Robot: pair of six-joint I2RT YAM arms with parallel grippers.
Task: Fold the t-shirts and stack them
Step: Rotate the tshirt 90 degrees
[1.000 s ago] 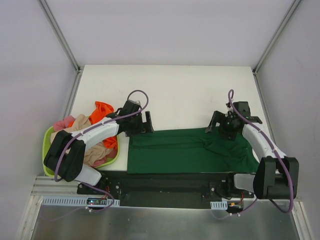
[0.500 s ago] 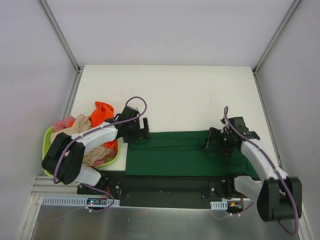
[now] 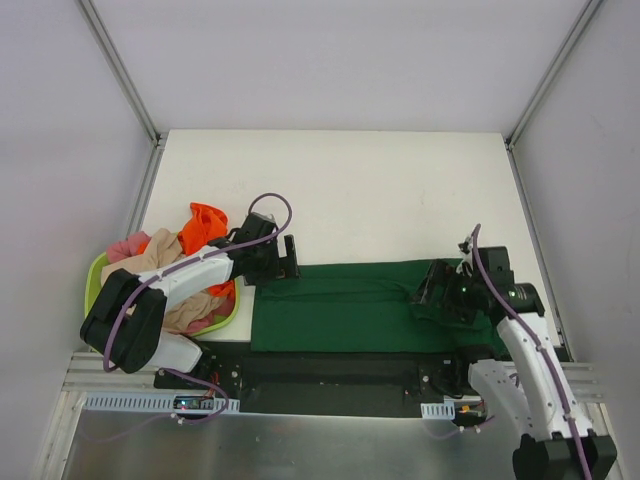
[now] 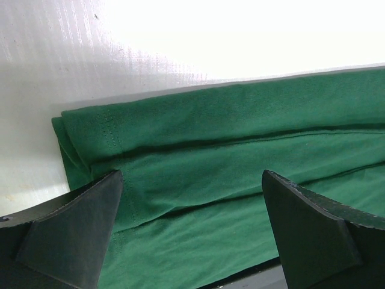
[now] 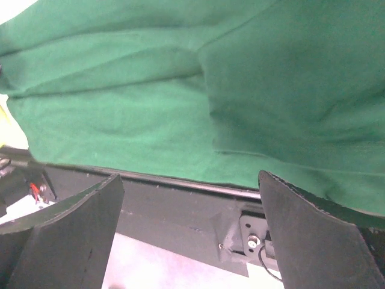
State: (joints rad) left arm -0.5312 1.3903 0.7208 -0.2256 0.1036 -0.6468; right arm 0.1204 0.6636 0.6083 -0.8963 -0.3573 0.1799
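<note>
Top external view: the right tool [image 3: 428, 291] has drawn back toward the near edge and, like the left tool [image 3: 288, 260], stands released and empty. The green shirt [image 3: 345, 308] now lies flatter, a long folded strip along the worktop [image 3: 350, 190] front, probably ready for its next fold.

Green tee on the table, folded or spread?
Folded lengthwise: green t-shirt lies as a narrow band, layered edges showing at its left end.

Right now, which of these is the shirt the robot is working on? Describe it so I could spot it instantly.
Find the white table, then its near edge. A dark green t-shirt lies flat there in a long band. Unlike the orange, beige and pink clothes heaped in the lime-green basket to its left, it is spread out alone.
</note>
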